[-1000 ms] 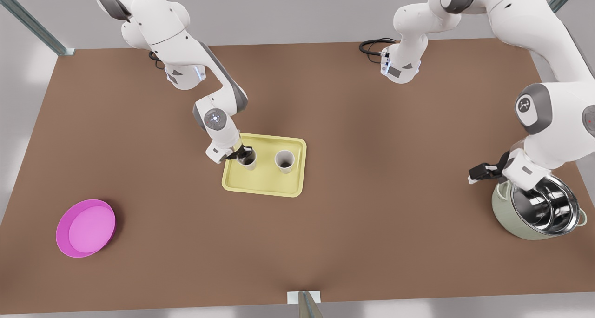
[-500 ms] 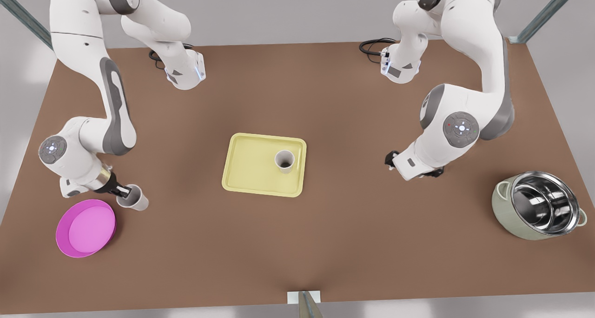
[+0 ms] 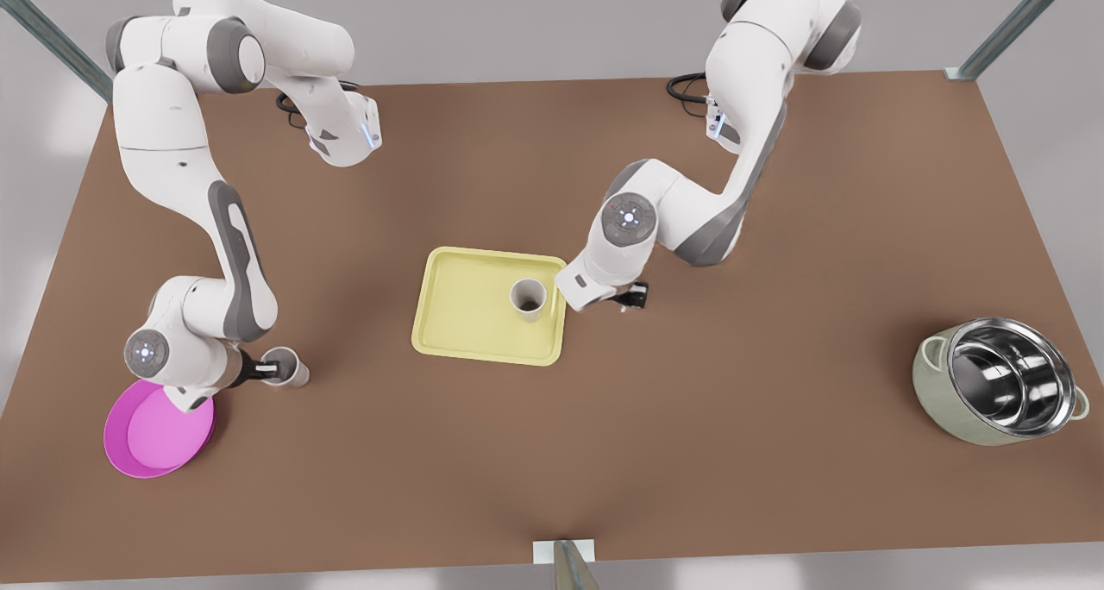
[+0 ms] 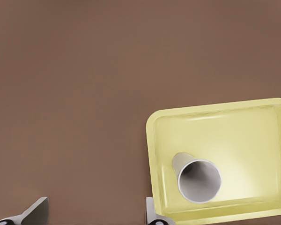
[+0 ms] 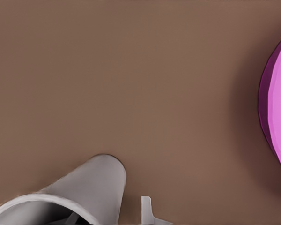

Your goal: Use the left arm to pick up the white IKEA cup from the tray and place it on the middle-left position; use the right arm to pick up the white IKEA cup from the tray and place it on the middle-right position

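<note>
A white cup [image 3: 528, 298] [image 4: 196, 180] stands upright in the pale yellow tray [image 3: 457, 314] [image 4: 253, 136], near the tray's side on the front view's right. My left gripper [image 3: 634, 297] [image 4: 96, 218] hangs open just beside that side of the tray, over bare table. A second white cup [image 3: 289, 370] [image 5: 75, 197] is at the front view's left, beside the pink dish. My right gripper [image 3: 266, 368] [image 5: 110, 213] is open around its rim, with one finger [image 5: 147, 211] outside the wall. I cannot tell whether this cup touches the table.
A round pink dish [image 3: 159, 426] [image 5: 276, 103] lies close to the right gripper. A steel-lined pot [image 3: 1000, 392] sits at the front view's far right. Brown tabletop [image 3: 733, 417] stretches between the tray and the pot.
The left gripper has swung from well right of the tray to its edge. The right gripper has shifted the second cup a little toward the front view's right, beside the pink dish.
</note>
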Controlling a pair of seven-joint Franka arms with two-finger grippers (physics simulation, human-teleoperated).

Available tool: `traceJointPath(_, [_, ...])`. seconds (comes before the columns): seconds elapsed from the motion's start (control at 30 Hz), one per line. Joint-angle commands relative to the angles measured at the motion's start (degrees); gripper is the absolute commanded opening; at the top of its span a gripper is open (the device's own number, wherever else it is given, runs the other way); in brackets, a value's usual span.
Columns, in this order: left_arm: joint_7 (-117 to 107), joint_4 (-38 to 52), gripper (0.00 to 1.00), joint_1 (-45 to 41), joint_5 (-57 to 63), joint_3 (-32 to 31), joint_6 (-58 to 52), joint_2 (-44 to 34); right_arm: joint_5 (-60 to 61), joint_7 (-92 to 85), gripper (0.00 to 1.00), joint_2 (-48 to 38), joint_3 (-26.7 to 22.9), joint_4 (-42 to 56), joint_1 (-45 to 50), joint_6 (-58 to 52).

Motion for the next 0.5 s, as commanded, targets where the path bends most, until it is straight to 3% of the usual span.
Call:
traceJointPath(0.0, [-25.63, -0.26, 1.0, -1.52, 0.74, -0.01, 3.44, 0.4, 0.86, -10.71, 0.94, 0.0, 0.0, 0.12, 0.0, -0.6])
traceJointPath(0.2, [-30.81, -0.35, 1.0, -5.13, 0.56, -0.01, 10.64, 3.65, 0.95, -11.41, 0.94, -2.72, -0.18, 0.21, -0.26, -3.77])
traceJointPath(0.3, [-30.82, -0.35, 1.0, -6.36, 1.71, -0.01, 12.22, 6.28, 0.86, -10.8, 1.0, -14.67, 0.0, 0.21, -0.09, -15.72])
traceJointPath(0.47, [-30.73, -1.14, 1.0, -7.59, 1.79, -0.01, 15.13, 9.27, 0.16, -2.98, 1.0, -28.56, 1.84, 2.83, 0.18, -30.74])
